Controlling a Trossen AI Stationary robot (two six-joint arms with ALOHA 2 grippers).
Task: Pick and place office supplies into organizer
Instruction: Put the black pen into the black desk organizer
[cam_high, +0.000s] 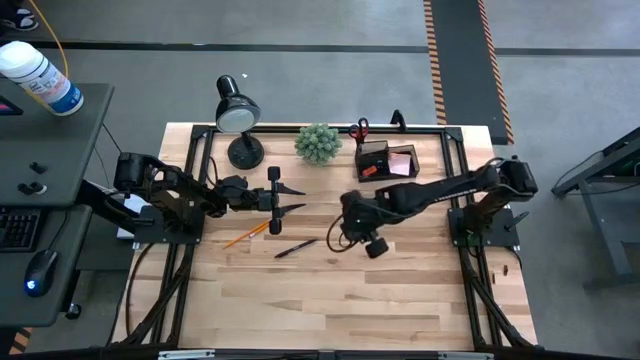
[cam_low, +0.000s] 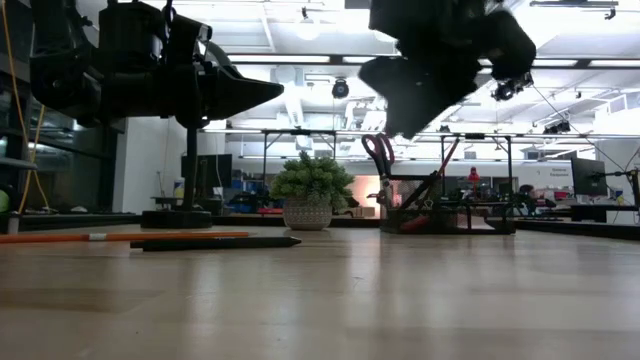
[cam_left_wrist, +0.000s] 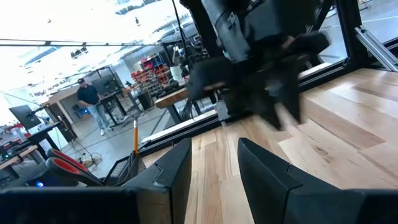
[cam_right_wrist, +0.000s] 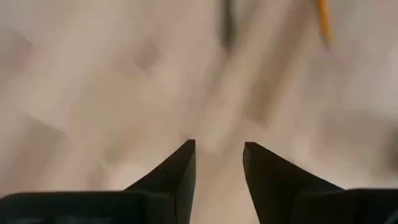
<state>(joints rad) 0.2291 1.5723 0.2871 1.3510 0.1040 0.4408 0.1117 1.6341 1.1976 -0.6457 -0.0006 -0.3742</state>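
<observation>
High view shows both arms reaching toward the middle of the wooden table. The left arm comes in from the left edge of the frame and lies almost level, and the left gripper points to the right, with its two fingers apart and nothing between them. The right arm stretches from the right side toward the centre, bent down at the wrist, and the right gripper hangs over bare wood; in the right wrist view its fingers stand apart with only blurred table between them, so it holds nothing. An orange pencil lies just below the left gripper in the frame, and a black pen lies near it, to the lower left of the right gripper. The organizer stands in the upper centre, beside the green plant ball, with red-handled scissors upright in it and a pink sticky-note pad inside. The desk lamp stands at the upper left.
</observation>
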